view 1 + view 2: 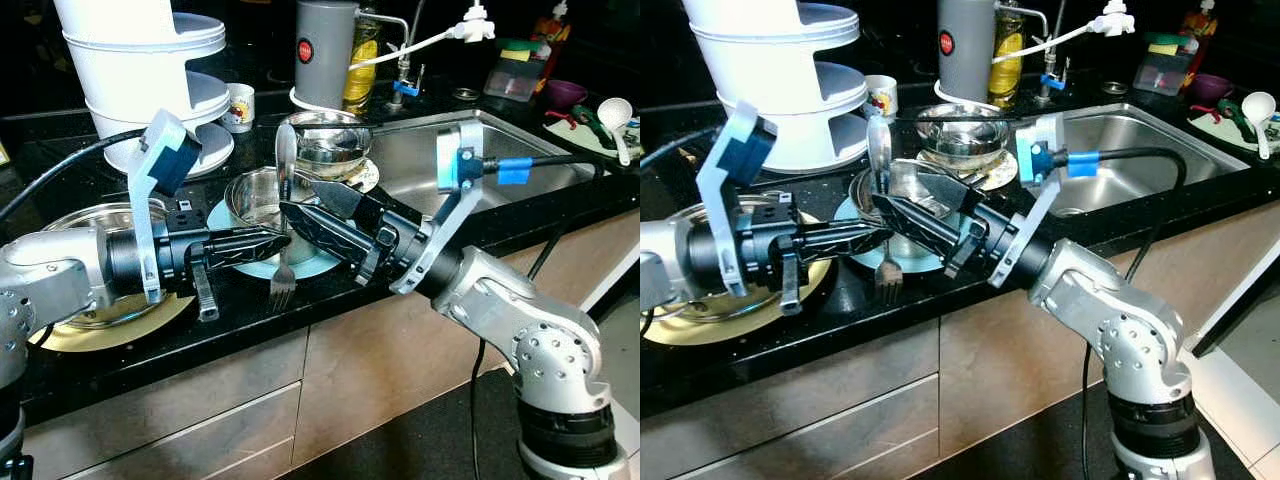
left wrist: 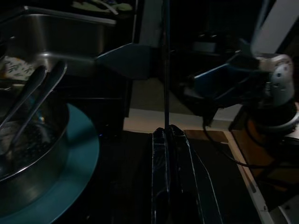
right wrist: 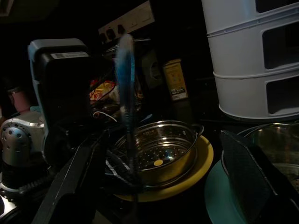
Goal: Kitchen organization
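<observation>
The black stone counter (image 1: 330, 300) ran along a dark kitchen wall, with a steel sink (image 1: 520, 150) set into its far right part and a white tiered rack (image 1: 140, 70) at its far left corner. Near the front edge, at the middle, a steel bowl (image 1: 255, 195) sat on a teal plate (image 1: 310, 262); a perforated steel pan (image 1: 95, 235) on a yellow plate (image 1: 100, 335) lay toward the left end.

A fork (image 1: 284, 215) stood almost upright over the front edge, tines down, handle up. The left gripper (image 1: 275, 240), reaching in from the left, had its fingers pressed together on the fork's shank, as the left wrist view confirmed. The right gripper (image 1: 300, 212) came from the right with its fingers spread either side of the fork, not yet gripping it so far as I could judge.

This looked like a hand-over, and the risks lay there. If the left let go before the right had closed, the fork would drop past the counter edge to the floor. A pinch on so thin a shank could let it swivel. The two sets of fingertips were nearly touching, so a small misjudgement could knock them together or sweep the bowl just behind.
</observation>
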`<state>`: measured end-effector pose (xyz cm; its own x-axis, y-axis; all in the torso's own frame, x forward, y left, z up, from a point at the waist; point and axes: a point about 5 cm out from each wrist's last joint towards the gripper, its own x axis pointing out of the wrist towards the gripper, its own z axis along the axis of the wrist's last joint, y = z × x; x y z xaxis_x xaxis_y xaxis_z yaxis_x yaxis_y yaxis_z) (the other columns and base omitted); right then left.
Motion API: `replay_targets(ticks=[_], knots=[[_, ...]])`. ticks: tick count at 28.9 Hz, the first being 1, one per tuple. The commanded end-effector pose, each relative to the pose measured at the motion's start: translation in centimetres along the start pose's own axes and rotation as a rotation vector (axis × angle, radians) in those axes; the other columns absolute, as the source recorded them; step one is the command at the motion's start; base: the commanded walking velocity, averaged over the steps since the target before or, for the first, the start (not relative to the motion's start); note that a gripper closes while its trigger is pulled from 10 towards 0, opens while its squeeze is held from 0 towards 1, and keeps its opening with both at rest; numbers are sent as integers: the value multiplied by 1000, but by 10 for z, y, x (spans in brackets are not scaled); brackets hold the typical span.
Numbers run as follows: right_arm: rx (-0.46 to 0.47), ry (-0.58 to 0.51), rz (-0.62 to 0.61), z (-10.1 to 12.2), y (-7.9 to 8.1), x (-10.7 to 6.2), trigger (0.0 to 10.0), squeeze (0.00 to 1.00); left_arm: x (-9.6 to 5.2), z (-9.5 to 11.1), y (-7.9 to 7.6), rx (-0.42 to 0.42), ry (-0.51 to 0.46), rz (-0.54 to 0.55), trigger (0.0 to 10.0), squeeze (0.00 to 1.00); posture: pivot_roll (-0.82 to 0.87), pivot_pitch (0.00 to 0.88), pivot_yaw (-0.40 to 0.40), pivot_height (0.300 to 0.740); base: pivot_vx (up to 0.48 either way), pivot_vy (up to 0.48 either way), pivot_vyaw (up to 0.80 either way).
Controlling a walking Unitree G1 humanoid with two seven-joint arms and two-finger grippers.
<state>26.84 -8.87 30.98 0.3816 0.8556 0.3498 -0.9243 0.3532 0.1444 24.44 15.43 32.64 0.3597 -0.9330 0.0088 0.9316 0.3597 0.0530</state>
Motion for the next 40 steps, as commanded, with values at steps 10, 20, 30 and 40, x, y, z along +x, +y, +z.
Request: replay_targets(ticks=[10,20,30,40], knots=[[23,1,46,-6,4,5,10000,0,10,-6,-13,-7,2,-77,0,0,-10,113,-42,740,0,0,0],[59,-24,31,-4,1,5,0,0,8,-6,-10,2,13,-53,0,0,-10,104,-40,740,0,0,0],[66,-41,24,-3,0,5,0,0,6,-7,-12,3,16,-57,0,0,-11,102,-39,740,0,0,0],[70,-67,9,1,-3,4,0,0,6,-8,-9,-10,22,-38,1020,0,-11,108,-40,740,0,0,0]])
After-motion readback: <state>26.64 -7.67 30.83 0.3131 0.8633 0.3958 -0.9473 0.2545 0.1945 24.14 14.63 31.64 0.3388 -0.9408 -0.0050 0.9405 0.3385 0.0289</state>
